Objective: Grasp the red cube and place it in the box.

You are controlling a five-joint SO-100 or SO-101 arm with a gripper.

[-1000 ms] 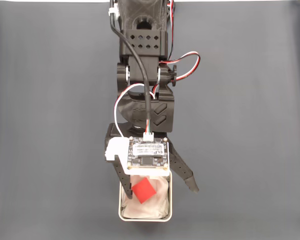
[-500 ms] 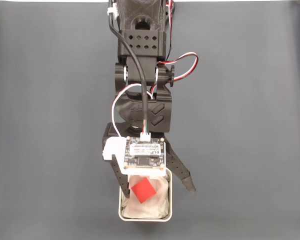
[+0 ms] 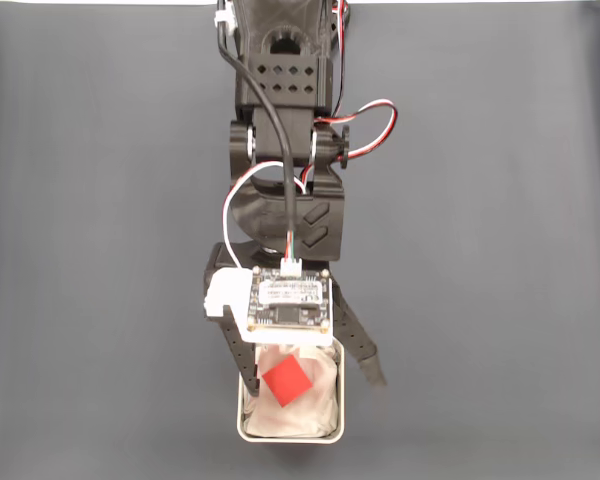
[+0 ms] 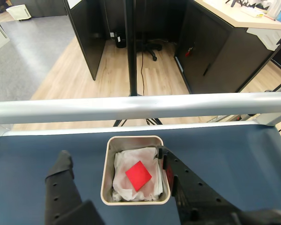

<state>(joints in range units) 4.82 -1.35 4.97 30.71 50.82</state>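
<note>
- Fixed view: the black arm reaches down the picture from the top edge over a dark grey table, with a small camera board riding on its wrist.
- Below the board the gripper stands with its two fingers spread wide apart — one finger comes down on the left along the box's left wall, the other angles out to the right, past the box's right wall.
- The box sits near the bottom edge, its upper part hidden under the board; the white lining fills it.
- The red cube lies on that lining inside the box, turned corner-on, just right of the left finger and clear of both fingers — nothing holds it.
- Wrist view: the box stands on the table near the middle, a silver rail crossing behind it and an office floor beyond.
- The red cube rests on the crumpled lining at the box's centre.
- The gripper is open: the left finger hangs above the table well left of the box, the right finger runs just beside the box's right wall, its tip at the rim; whether it touches I cannot tell.
</note>
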